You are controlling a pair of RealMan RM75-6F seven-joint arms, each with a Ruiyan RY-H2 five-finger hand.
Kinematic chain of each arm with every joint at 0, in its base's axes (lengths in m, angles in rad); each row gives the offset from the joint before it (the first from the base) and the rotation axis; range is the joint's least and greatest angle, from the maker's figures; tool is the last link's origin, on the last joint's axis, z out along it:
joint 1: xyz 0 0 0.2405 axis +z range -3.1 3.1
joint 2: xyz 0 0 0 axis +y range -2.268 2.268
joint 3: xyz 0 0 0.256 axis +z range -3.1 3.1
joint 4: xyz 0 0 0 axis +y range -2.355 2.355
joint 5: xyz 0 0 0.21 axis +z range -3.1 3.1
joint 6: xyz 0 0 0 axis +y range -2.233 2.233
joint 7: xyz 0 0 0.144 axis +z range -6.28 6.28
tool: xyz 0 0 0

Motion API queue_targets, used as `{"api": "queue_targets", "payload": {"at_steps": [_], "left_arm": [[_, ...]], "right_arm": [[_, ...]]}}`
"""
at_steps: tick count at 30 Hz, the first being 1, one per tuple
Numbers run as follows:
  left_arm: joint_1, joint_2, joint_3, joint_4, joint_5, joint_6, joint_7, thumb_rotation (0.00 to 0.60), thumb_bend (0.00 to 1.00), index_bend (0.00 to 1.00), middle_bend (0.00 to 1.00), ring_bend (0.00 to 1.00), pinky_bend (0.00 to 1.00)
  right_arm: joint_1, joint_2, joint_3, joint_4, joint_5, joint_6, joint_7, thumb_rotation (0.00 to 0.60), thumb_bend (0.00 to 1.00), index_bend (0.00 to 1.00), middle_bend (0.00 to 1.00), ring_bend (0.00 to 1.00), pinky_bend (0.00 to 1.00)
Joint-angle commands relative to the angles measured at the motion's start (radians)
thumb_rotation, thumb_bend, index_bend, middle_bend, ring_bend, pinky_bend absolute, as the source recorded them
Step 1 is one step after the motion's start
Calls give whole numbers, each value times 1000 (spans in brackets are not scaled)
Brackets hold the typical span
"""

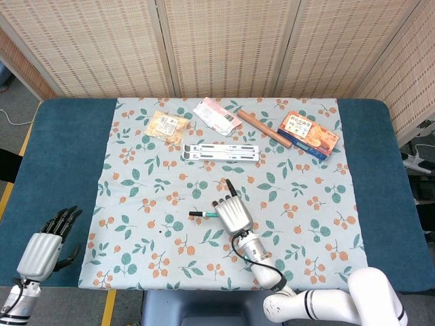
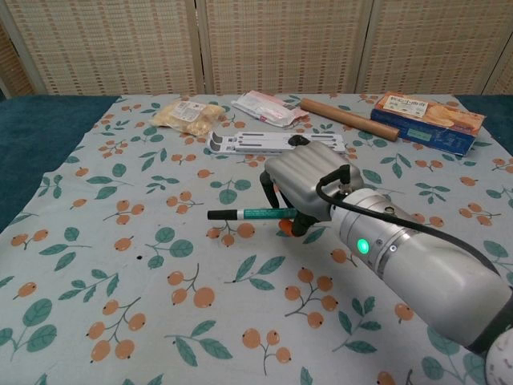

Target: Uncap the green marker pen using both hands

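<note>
Holding the green marker pen [image 2: 255,214] in my right hand [image 2: 309,188] at frame centre, long axis horizontal, free end pointing left toward my left hand [image 1: 46,246] (empty, fingers apart, lower-left corner, well apart)

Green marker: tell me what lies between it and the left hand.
Nothing visible. The right hand holds the green marker above the cloth; only bare floral tablecloth and blue table edge separate it from the left hand.
</note>
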Motion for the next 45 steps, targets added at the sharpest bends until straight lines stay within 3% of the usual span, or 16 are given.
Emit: {"api": "queue_targets", "payload": {"at_steps": [1,5,9,17,29,39,45], "left_arm": [[-54,-114,-34,-19,-3,-47,63,600,432,230,243,290,580],[-112,-216,-76,-46,-71,-139,183,600,432,291,290,403,709],[-173,-309,-127,-73,-189,-240,326,600,430,280,261,513,757],[-257,-471,-189,-15,-288,-275,477,600,408,260,240,560,793],[-329,-587,-192,65,-332,-331,425,600,393,284,303,586,832],[-347,-651,-193,153,-268,-261,316,600,379,427,440,604,855],[-355,-676,-189,197,-259,-246,296,600,381,443,477,608,861]], "right_arm": [[-10,23,8,-34,0,0,10,600,459,850,857,522,0],[-15,42,11,-66,8,-6,10,600,459,851,858,522,0],[-21,52,2,-72,-8,-10,26,600,459,854,857,522,0],[-25,53,10,-75,3,-23,44,600,458,854,858,522,0],[-24,38,22,-89,16,-29,56,600,459,854,857,522,0],[-27,36,22,-88,23,-34,66,600,458,854,857,522,0],[-27,32,21,-92,19,-33,68,600,458,854,857,522,0]]}}
